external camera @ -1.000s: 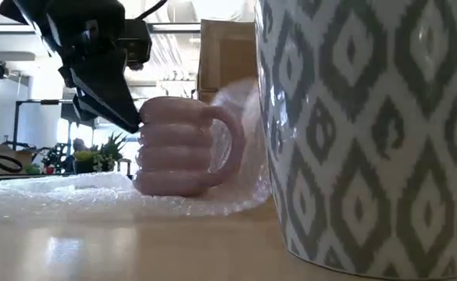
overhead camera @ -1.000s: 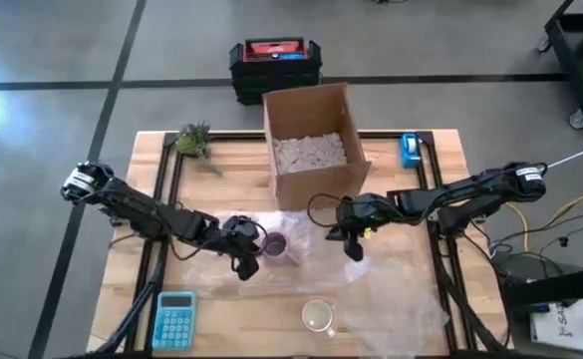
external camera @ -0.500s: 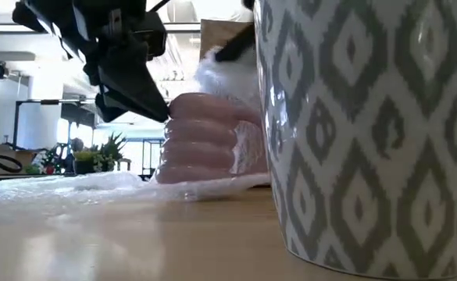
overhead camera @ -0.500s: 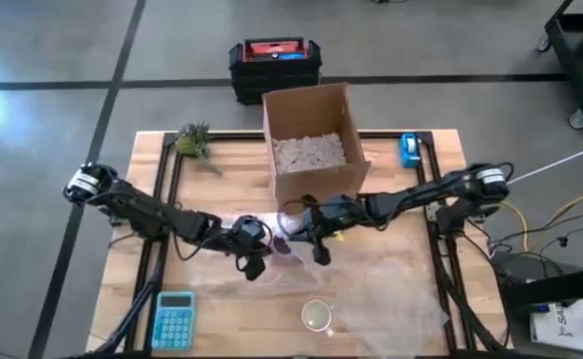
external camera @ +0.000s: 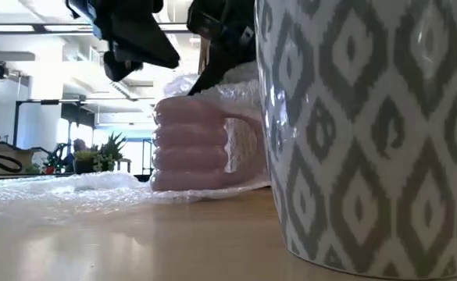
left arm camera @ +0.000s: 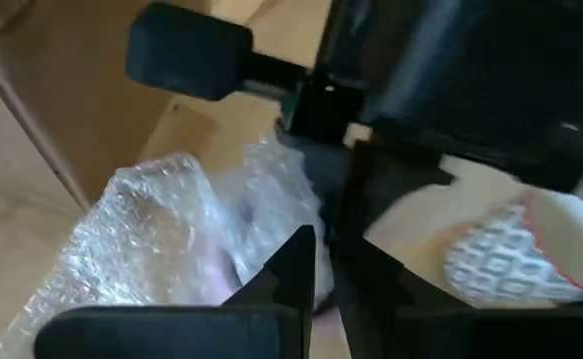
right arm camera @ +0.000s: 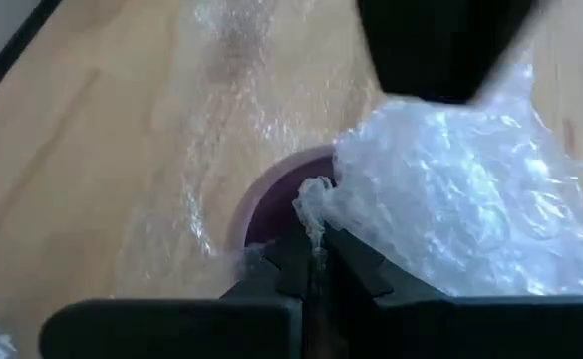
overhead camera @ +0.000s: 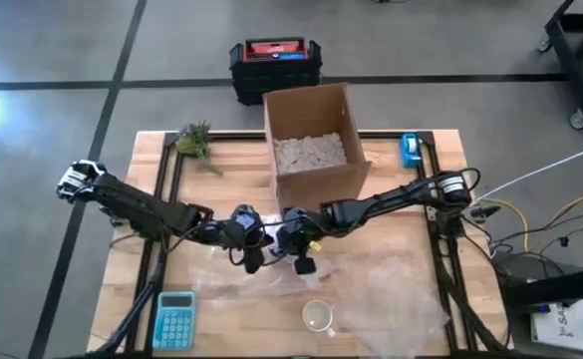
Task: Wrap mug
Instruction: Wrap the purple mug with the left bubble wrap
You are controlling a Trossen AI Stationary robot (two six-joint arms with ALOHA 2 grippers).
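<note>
Cardboard box (overhead camera: 314,140) at the tabletop's (overhead camera: 391,294) far side holds pale packing fill. Pink mug (external camera: 189,144) stands mid-tabletop, now half covered: right gripper (overhead camera: 301,261), jaws pinching bubble wrap (right arm camera: 450,199), has swung left. Left gripper (overhead camera: 250,257) jaws: cannot tell.

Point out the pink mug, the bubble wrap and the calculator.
pink mug (external camera: 189,152), low view, ribbed side.
bubble wrap (right arm camera: 460,199), right wrist view, bunched fold.
calculator (overhead camera: 174,320), high view, keypad.

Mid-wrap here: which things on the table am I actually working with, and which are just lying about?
In the job: pink mug, bubble wrap, left gripper, right gripper pinching the wrap.

Lying about: patterned mug, calculator, cardboard box, plant, tape dispenser.
</note>
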